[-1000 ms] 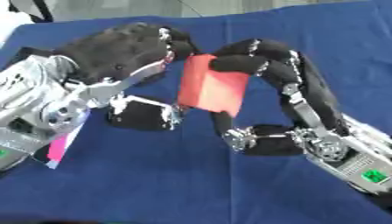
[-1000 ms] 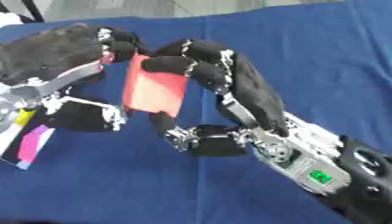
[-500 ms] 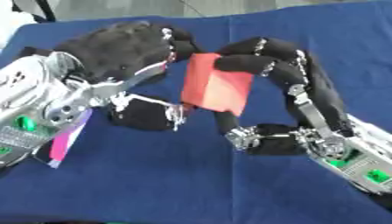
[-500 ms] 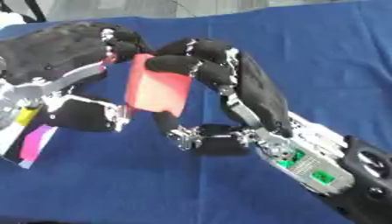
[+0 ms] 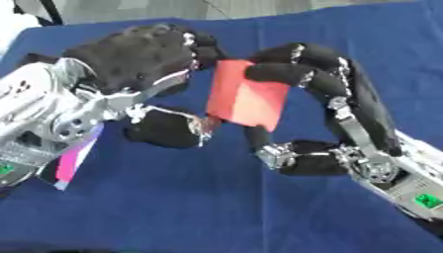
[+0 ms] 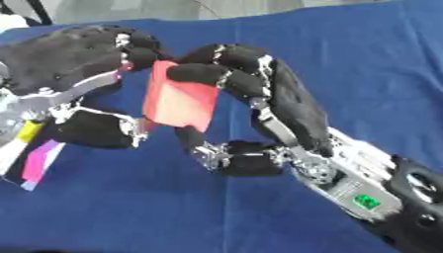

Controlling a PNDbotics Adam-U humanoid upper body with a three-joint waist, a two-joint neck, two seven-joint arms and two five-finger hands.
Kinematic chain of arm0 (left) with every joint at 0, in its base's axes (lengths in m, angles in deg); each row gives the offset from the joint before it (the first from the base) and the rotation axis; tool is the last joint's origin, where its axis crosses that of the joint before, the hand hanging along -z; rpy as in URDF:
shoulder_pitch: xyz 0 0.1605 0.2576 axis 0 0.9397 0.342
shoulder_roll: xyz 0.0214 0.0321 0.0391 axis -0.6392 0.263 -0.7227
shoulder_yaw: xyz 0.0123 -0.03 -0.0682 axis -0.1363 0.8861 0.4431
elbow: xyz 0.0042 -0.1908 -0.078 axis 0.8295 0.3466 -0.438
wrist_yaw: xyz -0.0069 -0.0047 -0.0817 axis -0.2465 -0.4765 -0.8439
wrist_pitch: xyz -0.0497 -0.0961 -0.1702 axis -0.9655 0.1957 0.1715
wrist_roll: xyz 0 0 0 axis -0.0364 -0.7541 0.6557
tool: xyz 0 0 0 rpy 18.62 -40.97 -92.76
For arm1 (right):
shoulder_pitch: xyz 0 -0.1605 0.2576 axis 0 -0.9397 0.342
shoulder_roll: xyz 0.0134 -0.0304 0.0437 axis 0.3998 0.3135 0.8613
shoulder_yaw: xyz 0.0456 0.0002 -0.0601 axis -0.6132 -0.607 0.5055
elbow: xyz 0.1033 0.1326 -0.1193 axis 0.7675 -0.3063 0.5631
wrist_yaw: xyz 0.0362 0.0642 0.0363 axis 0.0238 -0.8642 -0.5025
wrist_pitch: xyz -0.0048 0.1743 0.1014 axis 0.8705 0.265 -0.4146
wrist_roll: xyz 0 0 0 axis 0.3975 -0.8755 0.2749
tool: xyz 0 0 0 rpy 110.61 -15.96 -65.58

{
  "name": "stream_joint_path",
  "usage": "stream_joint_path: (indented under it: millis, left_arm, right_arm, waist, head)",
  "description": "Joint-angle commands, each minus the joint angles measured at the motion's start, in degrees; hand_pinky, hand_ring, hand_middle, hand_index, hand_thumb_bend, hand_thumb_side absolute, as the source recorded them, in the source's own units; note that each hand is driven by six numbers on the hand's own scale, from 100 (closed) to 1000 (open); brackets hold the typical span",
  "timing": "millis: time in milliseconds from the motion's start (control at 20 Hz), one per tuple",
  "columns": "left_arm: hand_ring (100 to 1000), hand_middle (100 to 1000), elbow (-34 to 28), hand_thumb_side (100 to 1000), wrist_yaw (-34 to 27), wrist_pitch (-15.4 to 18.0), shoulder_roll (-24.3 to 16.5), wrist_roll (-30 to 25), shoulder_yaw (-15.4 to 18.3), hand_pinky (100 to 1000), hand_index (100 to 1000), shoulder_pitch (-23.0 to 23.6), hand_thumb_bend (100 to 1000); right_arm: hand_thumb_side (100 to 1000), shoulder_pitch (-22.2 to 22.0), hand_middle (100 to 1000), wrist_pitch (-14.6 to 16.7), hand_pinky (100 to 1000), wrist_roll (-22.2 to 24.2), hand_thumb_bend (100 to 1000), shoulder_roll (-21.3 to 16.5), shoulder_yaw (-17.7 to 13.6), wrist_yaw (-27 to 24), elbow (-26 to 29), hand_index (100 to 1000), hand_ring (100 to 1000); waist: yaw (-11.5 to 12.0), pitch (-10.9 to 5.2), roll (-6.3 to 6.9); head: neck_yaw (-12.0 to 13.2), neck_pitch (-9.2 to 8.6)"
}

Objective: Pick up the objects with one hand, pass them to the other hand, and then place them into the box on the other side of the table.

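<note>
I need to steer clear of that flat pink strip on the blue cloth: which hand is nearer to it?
Left. The left hand sits just above and right of the pink strip, its forearm alongside it. The right hand is across the red block, farther off.

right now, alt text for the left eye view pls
Two black robot hands meet over a blue cloth, both touching an upright red block: the right hand curls over its top edge, the left hand at its other side. A pink strip shows at lower left.
</note>
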Motion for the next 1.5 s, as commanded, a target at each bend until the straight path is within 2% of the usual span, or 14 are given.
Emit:
stream_joint_path:
  millis: [50,100,500,750,950,1250,1500]
  left_arm:
    - [934,803,-1.01,552,0.48,0.70,-0.28,-1.03,1.49,966,912,-1.27,817]
    - [936,803,-1.01,527,0.63,0.95,-0.22,-1.37,1.55,967,916,-1.35,820]
    - [939,806,-1.01,576,1.43,1.60,0.36,-1.77,2.02,974,924,-1.76,862]
    - [939,806,-1.01,593,1.45,1.95,0.50,-1.82,2.12,978,929,-1.85,869]
    - [934,802,-1.01,590,1.48,1.54,0.64,-1.18,2.11,975,928,-1.93,860]
    - [927,794,-1.01,539,1.40,-0.56,0.93,3.03,1.85,969,924,-2.28,838]
    - [922,790,-1.01,533,1.46,-1.67,1.13,4.91,1.61,967,922,-2.50,808]
  right_arm:
    - [100,0.27,424,-0.20,621,-0.29,100,-1.68,-0.63,0.69,0.22,666,456]
    - [100,0.20,423,-0.35,620,-0.53,100,-1.74,-0.81,0.83,0.22,666,456]
    - [100,0.09,420,-3.40,613,-2.57,100,-2.35,-2.82,-0.21,0.22,664,453]
    - [100,0.15,420,-3.43,613,-2.42,100,-2.50,-3.09,-0.69,0.22,665,452]
    - [100,0.12,419,-3.18,612,-1.82,100,-2.38,-2.73,-0.64,0.22,665,451]
    - [100,-0.25,415,-2.99,607,-0.86,100,-1.73,-1.32,0.13,0.22,664,445]
    - [100,-0.49,415,-2.97,607,-0.71,100,-1.20,-0.36,0.83,0.22,664,444]
  waist:
    - [-0.04,-1.16,-0.14]
    - [-0.06,-1.19,-0.13]
    - [0.07,-1.00,0.06]
    - [0.01,-0.91,0.12]
    - [0.03,-0.78,0.17]
    - [0.32,-0.56,0.10]
    - [0.27,-0.46,-0.05]
  head:
    - [0.41,-0.64]
    - [0.48,-0.65]
    - [0.65,-0.75]
    - [0.42,-0.86]
    - [0.19,-1.09]
    - [-0.29,-1.58]
    - [-0.01,-1.81]
